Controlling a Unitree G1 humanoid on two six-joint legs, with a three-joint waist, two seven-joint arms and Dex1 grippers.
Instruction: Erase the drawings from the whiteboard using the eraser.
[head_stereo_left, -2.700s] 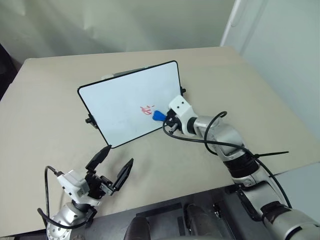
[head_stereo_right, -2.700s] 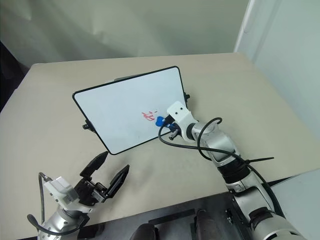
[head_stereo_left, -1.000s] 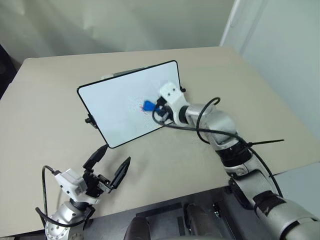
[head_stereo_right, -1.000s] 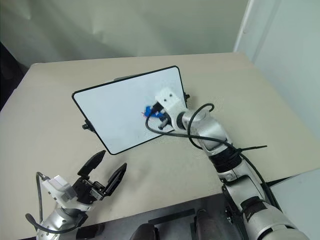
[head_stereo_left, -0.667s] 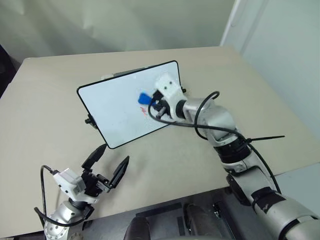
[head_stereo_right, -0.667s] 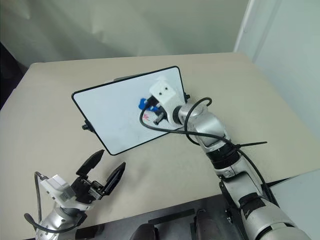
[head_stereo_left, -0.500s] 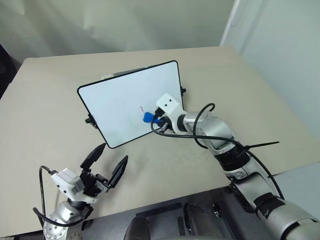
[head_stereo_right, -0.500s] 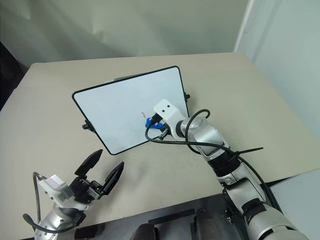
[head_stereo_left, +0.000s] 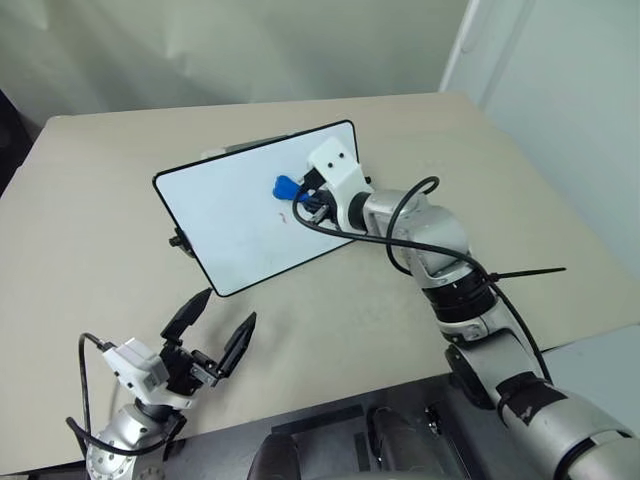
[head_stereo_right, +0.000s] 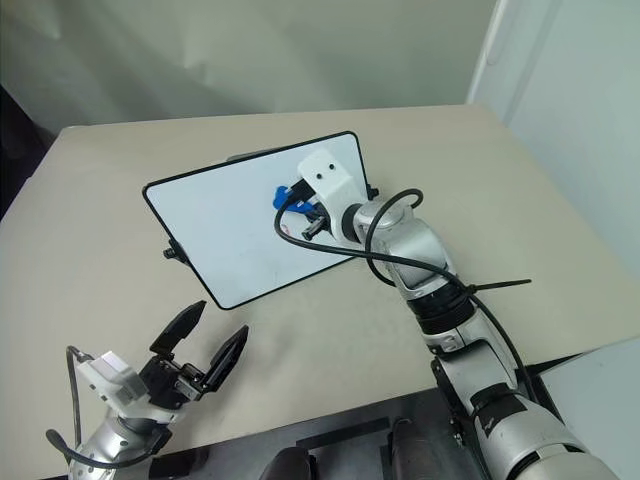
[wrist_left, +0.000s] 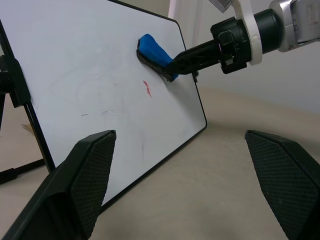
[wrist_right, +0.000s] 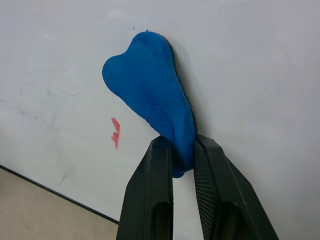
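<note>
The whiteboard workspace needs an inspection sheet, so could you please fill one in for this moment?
Surface: beige table, bare around the board.
Job's things: whiteboard propped tilted on the table; blue eraser pressed against its white face; of the drawings, a small red mark remains beside the eraser, plus faint grey smudges.
Clutter: nothing seen.
Grippers: right gripper shut on the eraser's end; left gripper open, holding nothing, near the table's front edge.
Cables: black cable looping off the right arm; another by the left wrist.
Surroundings: pale wall behind the table.
</note>
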